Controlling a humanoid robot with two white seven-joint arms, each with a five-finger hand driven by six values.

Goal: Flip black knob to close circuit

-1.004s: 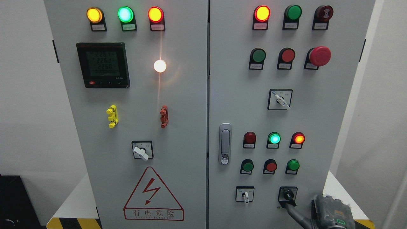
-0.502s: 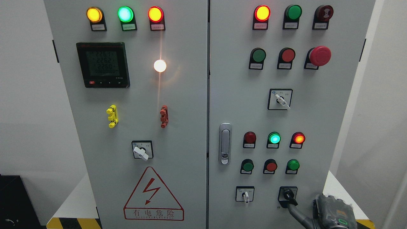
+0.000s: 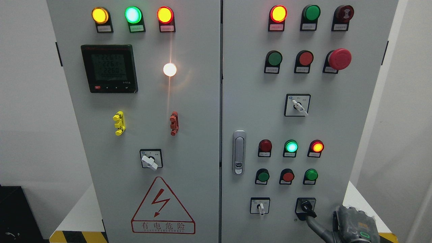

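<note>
Reaching up from the bottom right corner of the head view, the right hand (image 3: 351, 226) is sitting low by the big gray cabinet (image 3: 202, 101). One long dark finger (image 3: 315, 226) is sticking out up and to the left of the hand. Its tip is sitting right at the bottom of the black knob (image 3: 306, 206), and it looks like it is touching it, though I cannot be sure. The rest of the hand is cut off by the picture edge, so I cannot tell if the other fingers are spread or curled.

The black knob is sitting just up and left of the hand, on a black square plate, and its handle is pointing down and to the right. Farther left of the hand, a small white knob (image 3: 260, 207) is pointing straight down. Above the black knob, three round buttons are sitting in a row, green (image 3: 262, 176), red (image 3: 288, 176) and green (image 3: 311, 174). Higher up, a green light (image 3: 291, 146) is glowing. Far to the left of the hand, a red warning triangle (image 3: 163, 206) is showing a lightning bolt.
</note>
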